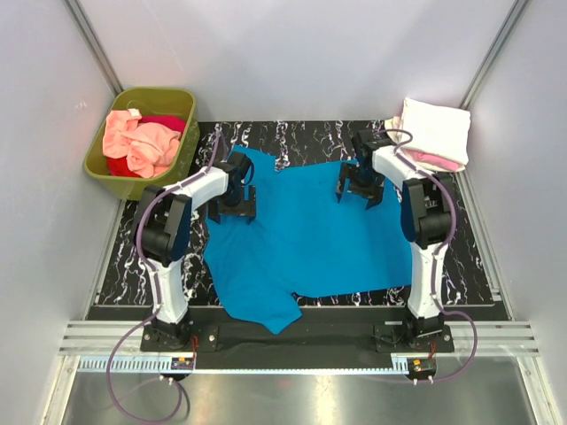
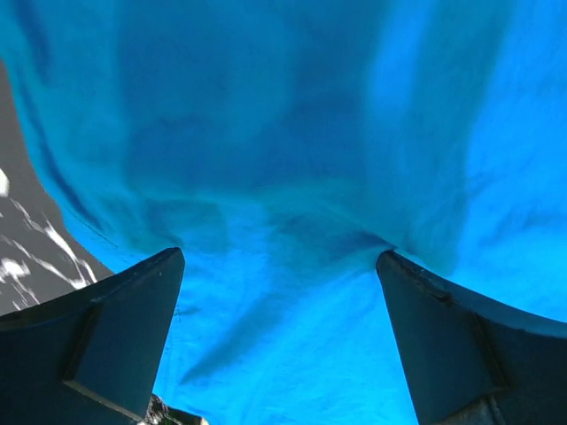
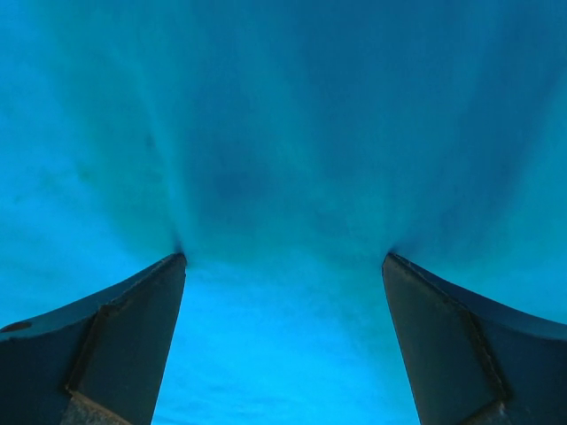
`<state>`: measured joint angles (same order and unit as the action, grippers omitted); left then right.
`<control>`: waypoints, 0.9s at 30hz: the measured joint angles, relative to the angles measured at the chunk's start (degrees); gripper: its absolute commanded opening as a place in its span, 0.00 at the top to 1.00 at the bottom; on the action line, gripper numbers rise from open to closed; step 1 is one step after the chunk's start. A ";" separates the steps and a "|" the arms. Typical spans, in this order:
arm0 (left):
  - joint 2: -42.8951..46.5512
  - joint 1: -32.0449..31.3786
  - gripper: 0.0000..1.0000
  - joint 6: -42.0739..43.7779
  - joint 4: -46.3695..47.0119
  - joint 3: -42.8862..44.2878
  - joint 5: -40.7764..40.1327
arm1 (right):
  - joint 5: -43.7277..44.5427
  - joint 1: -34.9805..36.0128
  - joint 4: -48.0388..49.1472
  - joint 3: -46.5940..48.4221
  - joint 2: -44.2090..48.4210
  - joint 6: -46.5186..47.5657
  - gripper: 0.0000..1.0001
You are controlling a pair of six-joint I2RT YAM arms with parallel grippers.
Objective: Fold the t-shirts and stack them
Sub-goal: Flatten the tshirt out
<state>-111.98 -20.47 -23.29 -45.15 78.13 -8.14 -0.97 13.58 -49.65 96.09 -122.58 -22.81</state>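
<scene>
The spread t-shirt (image 1: 310, 239) is a plain bright blue. The desk (image 1: 301, 137) under it is black with white marble veining. The tub (image 1: 99, 168) is olive green; in it are a salmon-peach shirt (image 1: 137, 146) and a red shirt (image 1: 166, 122). At the far right a cream-white shirt (image 1: 438, 124) lies on a pink shirt (image 1: 438, 162). The arms (image 1: 199, 188) are white and black.

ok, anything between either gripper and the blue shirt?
Nothing visible. The left gripper and right gripper both stand open directly over the blue shirt, with their fingertips at the bare cloth in both wrist views.
</scene>
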 measured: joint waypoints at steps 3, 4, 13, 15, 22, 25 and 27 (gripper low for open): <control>-3.56 1.46 0.02 0.72 -1.25 5.18 0.04 | 0.26 -0.17 -2.40 5.38 -4.90 -0.17 0.00; -5.09 1.90 0.02 0.98 -1.62 7.41 -0.02 | 0.46 -0.24 -3.23 7.43 -6.10 -0.15 0.00; -21.42 4.00 0.02 5.09 -7.98 34.56 -3.04 | 0.90 -2.71 -9.27 30.05 -18.91 -0.57 0.00; -23.76 4.24 0.02 5.79 -9.27 38.99 -3.69 | 0.72 -3.13 -10.43 34.07 -20.96 -0.59 0.00; -21.59 4.52 0.01 6.60 -13.29 41.46 -5.38 | -2.03 -3.56 -10.69 34.29 -20.87 -0.79 0.00; -16.06 4.31 0.01 6.60 -14.43 39.34 -6.43 | -3.34 -3.56 -11.52 33.99 -19.63 -0.79 0.00; -10.23 3.93 0.01 6.49 -14.95 37.09 -7.34 | -3.89 -3.54 -12.31 33.88 -17.49 -0.79 0.00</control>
<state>-122.21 -16.53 -16.80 -60.10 115.22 -15.49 -4.86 10.04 -61.95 129.97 -140.07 -23.59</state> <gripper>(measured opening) 0.984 0.994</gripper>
